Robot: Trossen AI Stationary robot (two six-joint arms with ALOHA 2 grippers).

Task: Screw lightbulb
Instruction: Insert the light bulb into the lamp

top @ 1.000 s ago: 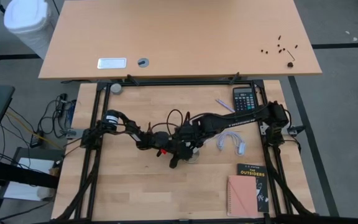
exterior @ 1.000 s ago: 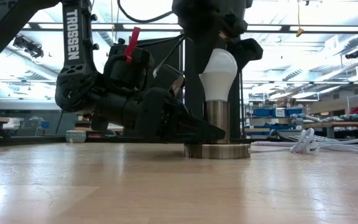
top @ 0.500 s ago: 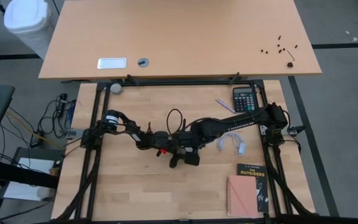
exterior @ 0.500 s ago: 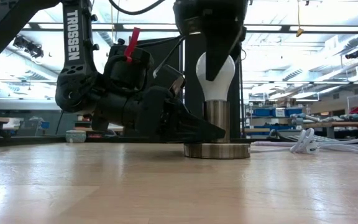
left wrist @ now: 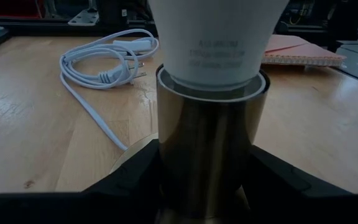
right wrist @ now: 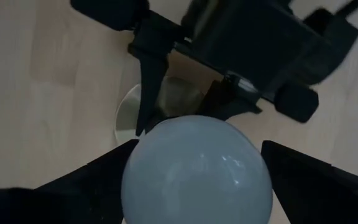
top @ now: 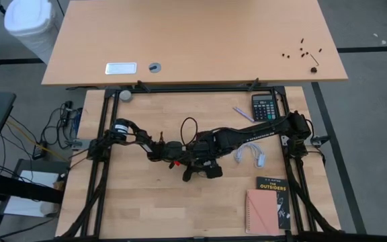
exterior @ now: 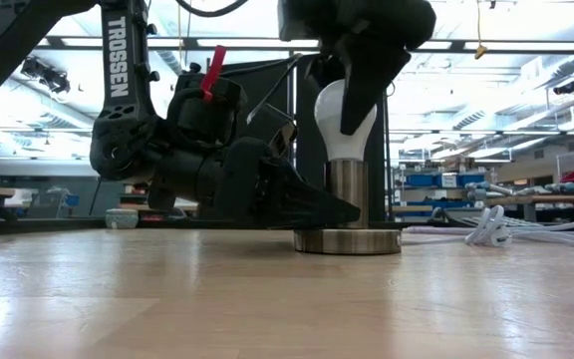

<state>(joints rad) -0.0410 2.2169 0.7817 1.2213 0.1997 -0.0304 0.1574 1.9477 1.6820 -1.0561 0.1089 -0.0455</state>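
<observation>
Lightbulb (exterior: 344, 120) pinched by right pincer (exterior: 352, 100); left pincer (left wrist: 204, 180) clamps socket (left wrist: 210, 143); arm reads TROSSEN.

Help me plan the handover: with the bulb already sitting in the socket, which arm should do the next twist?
Right. Its hand sits over the lightbulb from above, fingers either side of the glass, free to rotate. The left hand lies low on the table, clamped on the metal socket, steadying it.

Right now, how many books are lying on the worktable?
2: the black book titled The Outsiders at the near right corner, and the pink notebook overlapping it. None seem hidden.
</observation>
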